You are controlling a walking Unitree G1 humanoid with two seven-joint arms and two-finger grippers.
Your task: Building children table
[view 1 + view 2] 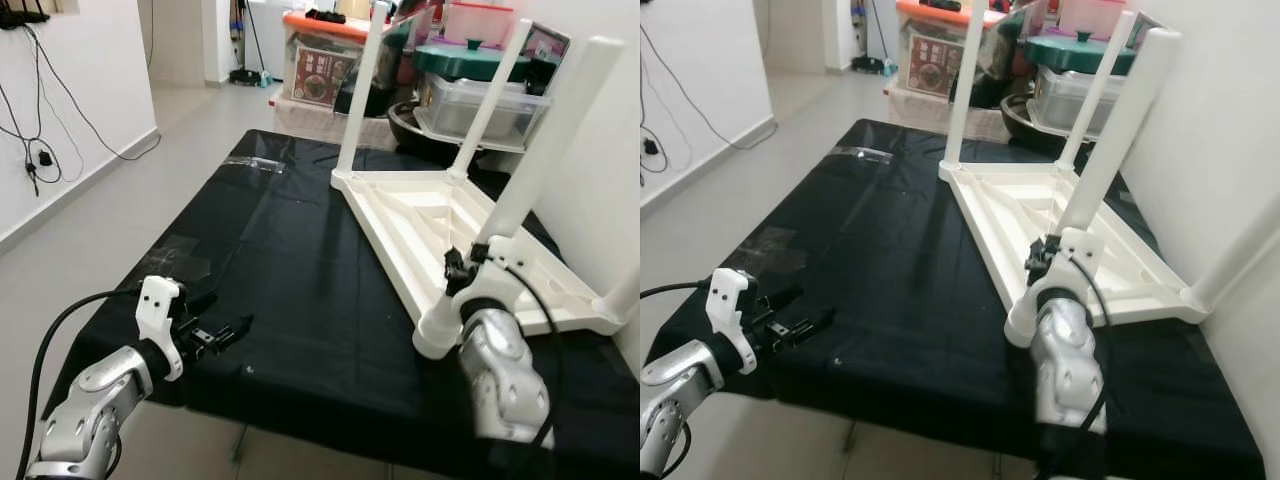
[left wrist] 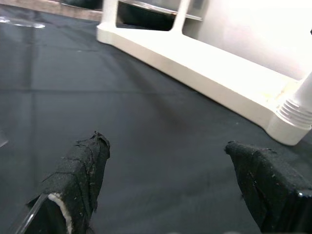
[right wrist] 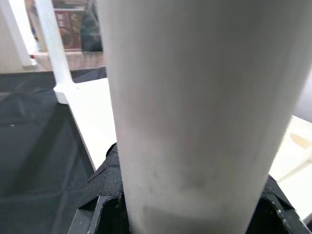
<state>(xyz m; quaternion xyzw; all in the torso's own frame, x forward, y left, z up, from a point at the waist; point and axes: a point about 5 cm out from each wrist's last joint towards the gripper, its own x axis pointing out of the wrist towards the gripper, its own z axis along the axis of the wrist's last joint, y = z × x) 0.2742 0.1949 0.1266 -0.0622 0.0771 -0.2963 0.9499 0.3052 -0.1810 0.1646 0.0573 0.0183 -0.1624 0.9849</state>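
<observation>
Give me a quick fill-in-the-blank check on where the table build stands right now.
1. The white children's table lies ____ on the black cloth, legs pointing up.
2. The right gripper is shut on the table ____ nearest the robot.
3. The left gripper hovers over the black cloth with its jaws ____, holding nothing.
4. Behind the table stand plastic storage ____, one with an orange lid.

Missing words: upside down; leg; open; boxes

White walls point(image 1: 80, 70) with trailing black cables point(image 1: 45, 140), pale floor point(image 1: 110, 215) — stacked plastic storage boxes point(image 1: 320, 60) behind, black-draped table point(image 1: 280, 290).
</observation>
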